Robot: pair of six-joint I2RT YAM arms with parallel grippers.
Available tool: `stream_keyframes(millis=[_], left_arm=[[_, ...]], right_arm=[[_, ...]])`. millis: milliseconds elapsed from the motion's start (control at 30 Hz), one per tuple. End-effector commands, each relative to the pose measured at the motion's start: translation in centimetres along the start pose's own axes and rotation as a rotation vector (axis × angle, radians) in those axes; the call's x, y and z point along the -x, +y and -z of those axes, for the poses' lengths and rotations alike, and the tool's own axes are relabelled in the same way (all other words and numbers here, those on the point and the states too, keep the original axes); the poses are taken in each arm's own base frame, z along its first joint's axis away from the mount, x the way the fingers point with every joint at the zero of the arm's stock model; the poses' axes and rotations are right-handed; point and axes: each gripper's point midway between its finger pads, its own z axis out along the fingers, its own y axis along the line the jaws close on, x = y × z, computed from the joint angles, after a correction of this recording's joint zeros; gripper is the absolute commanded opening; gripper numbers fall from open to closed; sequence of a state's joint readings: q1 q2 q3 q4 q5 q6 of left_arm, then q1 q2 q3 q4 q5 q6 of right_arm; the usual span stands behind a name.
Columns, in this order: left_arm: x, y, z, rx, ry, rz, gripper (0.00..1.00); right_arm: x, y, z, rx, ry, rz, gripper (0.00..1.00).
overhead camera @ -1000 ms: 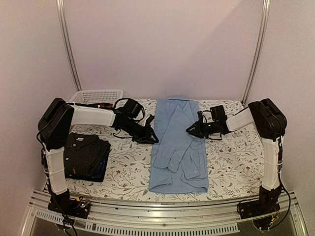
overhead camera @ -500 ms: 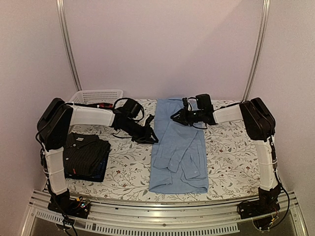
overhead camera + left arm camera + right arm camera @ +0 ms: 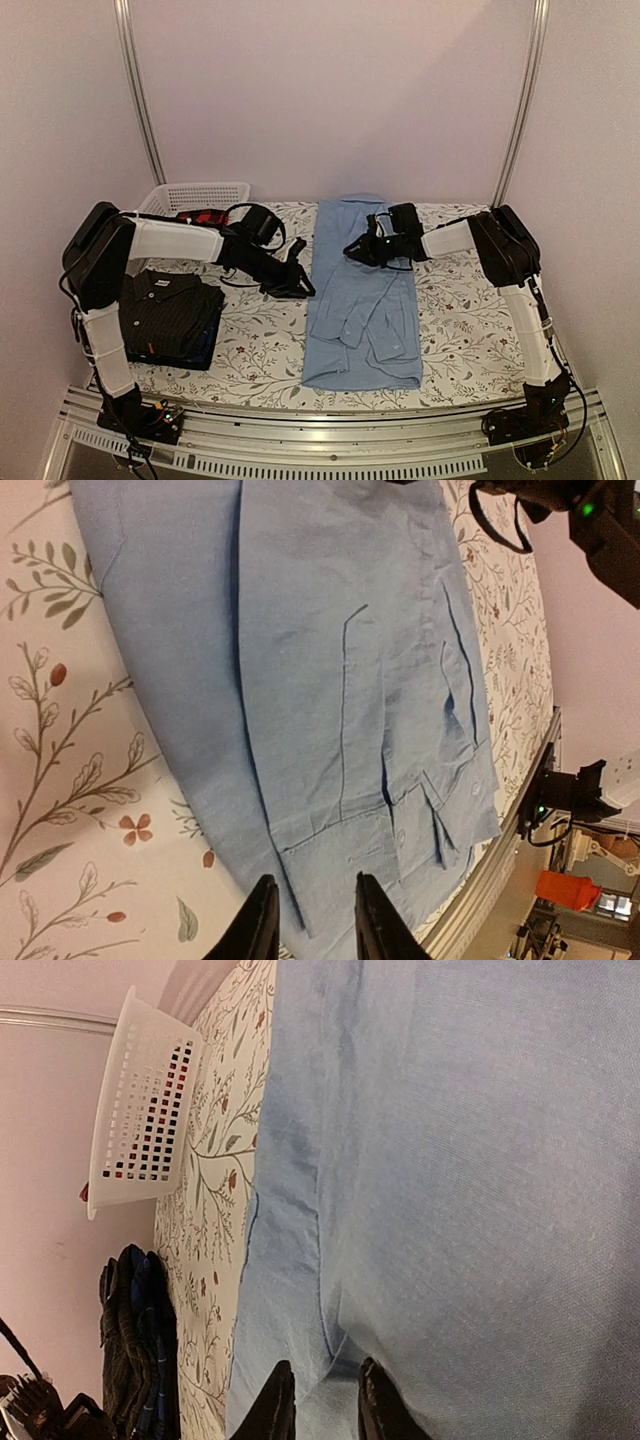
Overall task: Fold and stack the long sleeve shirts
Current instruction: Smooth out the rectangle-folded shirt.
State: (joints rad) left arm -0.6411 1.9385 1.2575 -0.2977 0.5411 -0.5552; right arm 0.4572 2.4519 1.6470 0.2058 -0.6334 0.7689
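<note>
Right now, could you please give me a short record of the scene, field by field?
light blue shirt: laid lengthwise in the middle, sleeves folded inward
black pinstriped shirt: folded, top of the near-left stack
navy shirt: folded, under the pinstriped one
white basket: far-left corner of the table
left gripper: slightly open, by the blue shirt's left edge
right gripper: slightly open, above its upper half

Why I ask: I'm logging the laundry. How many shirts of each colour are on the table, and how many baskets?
Light blue shirt, spread flat: 1
Black pinstriped shirt, folded: 1
Dark blue shirt, folded under the black one: 1
White basket: 1
Total: 4
</note>
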Motion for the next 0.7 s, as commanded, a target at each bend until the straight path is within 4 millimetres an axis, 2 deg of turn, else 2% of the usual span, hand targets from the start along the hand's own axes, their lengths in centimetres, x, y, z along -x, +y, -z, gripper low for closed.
stream_keyframes(millis=[0, 100, 167, 200, 233, 300, 333, 400, 467, 567, 600, 667], left_arm=[[-0.6, -1.6, 1.6, -0.023, -0.042, -0.015, 0.27], [-1.7, -2.3, 2.0, -0.019, -0.053, -0.017, 0.27], [-2.5, -2.9, 2.2, -0.02, -0.061, -0.011, 0.27], [-3.1, -3.2, 2.2, -0.022, -0.06, -0.007, 0.27], [-3.6, -3.5, 2.3, -0.02, -0.061, -0.004, 0.27], [-4.5, -4.0, 2.4, -0.009, -0.067, 0.0, 0.27], [-5.1, -4.3, 2.3, -0.006, -0.069, 0.001, 0.27], [-6.0, -5.1, 2.6, -0.021, -0.078, 0.013, 0.27], [-7.0, -5.8, 2.5, -0.036, -0.081, 0.026, 0.27], [-8.3, -7.1, 2.0, -0.066, -0.074, 0.035, 0.27], [-8.7, -7.6, 1.7, -0.071, -0.073, 0.03, 0.27], [-9.6, -8.4, 1.0, -0.084, -0.059, 0.025, 0.27]], right_arm=[[1.4, 3.5, 2.4, -0.02, -0.041, 0.038, 0.22], [1.0, 5.9, 4.5, -0.034, -0.047, 0.089, 0.24], [0.3, 8.3, 6.7, -0.035, -0.063, 0.129, 0.25], [-0.5, 8.5, 7.4, -0.041, -0.058, 0.131, 0.25], [-1.0, 9.8, 8.7, -0.034, -0.066, 0.144, 0.25], [-3.0, 10.3, 10.4, -0.051, -0.059, 0.145, 0.26], [-4.3, 10.2, 11.0, -0.064, -0.048, 0.14, 0.26], [-6.8, 11.7, 13.0, -0.059, -0.045, 0.157, 0.26], [-9.5, 12.2, 14.4, -0.062, -0.031, 0.161, 0.26], [-14.0, 10.8, 15.9, -0.087, 0.01, 0.125, 0.26], [-15.1, 10.9, 16.7, -0.081, 0.008, 0.125, 0.26], [-17.7, 9.6, 17.8, -0.094, 0.022, 0.095, 0.26]])
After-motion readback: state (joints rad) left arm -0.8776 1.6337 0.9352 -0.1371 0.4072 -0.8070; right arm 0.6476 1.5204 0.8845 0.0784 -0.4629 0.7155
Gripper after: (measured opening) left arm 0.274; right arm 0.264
